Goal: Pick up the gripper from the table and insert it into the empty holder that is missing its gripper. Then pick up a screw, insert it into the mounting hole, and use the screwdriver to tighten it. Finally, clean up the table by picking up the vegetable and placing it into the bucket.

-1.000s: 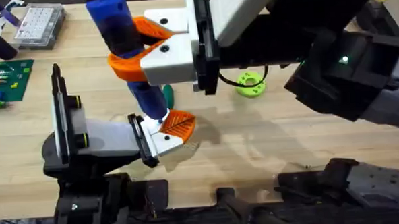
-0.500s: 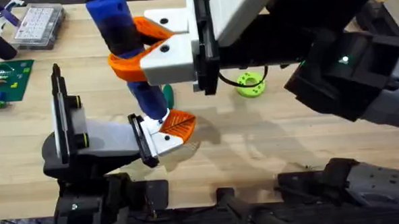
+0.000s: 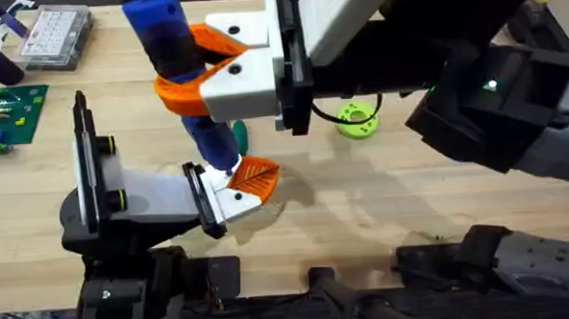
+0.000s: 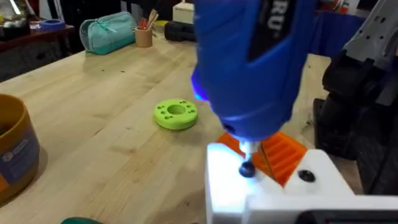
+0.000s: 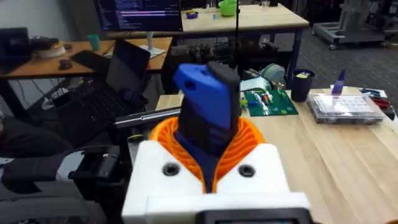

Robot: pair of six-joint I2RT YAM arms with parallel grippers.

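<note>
My right gripper (image 3: 181,70) reaches across the table, shut on the blue screwdriver (image 3: 169,49), its orange fingers (image 5: 249,146) wrapped around the body (image 5: 208,106). The screwdriver stands tilted with its lit bit on a dark screw (image 4: 247,168) in the white base block (image 4: 273,186) of the small orange gripper (image 3: 254,177). That gripper sits on the black plate of the white holder (image 3: 147,199) at the lower left. The dark green vegetable (image 3: 240,134) lies just behind the screwdriver, partly hidden. The orange bucket (image 4: 12,152) stands farther off.
A light green ring disc (image 3: 357,118) lies mid-table, and a black cable hangs from my right arm. A clear parts box (image 3: 56,35) and a green circuit board (image 3: 11,106) sit at the far left. A teal pouch (image 4: 109,32) lies at the table's far end.
</note>
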